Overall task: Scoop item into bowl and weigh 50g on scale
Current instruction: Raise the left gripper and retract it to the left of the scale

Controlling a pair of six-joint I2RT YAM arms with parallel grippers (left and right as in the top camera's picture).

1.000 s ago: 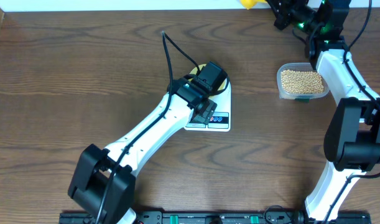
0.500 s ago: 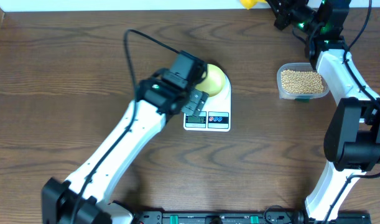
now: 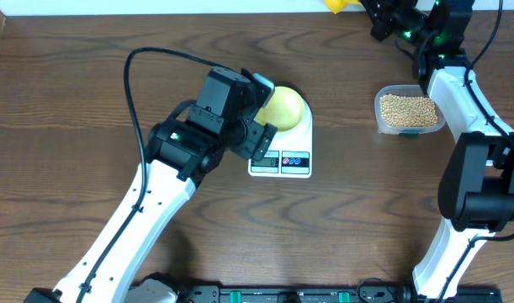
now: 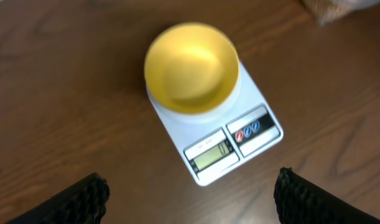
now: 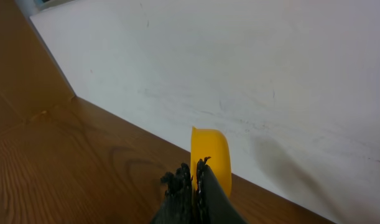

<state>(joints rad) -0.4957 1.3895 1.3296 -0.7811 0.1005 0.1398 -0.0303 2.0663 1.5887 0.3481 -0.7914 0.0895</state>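
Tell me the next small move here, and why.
Probably swing the right gripper, shut on what looks like the yellow scoop, from the table's far edge over to the beans in the clear tub for a first scoop. The bowl sits empty on the scale, and the left gripper hangs open above, apart from it.

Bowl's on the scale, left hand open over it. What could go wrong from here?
The bowl sits off-centre toward the far end of the scale; the open left hand might nudge it while leaving.
The display is too blurred to read; if not zeroed, the bowl's weight counts.
The beans lie in a tub apart from the scale, so carried beans may spill.
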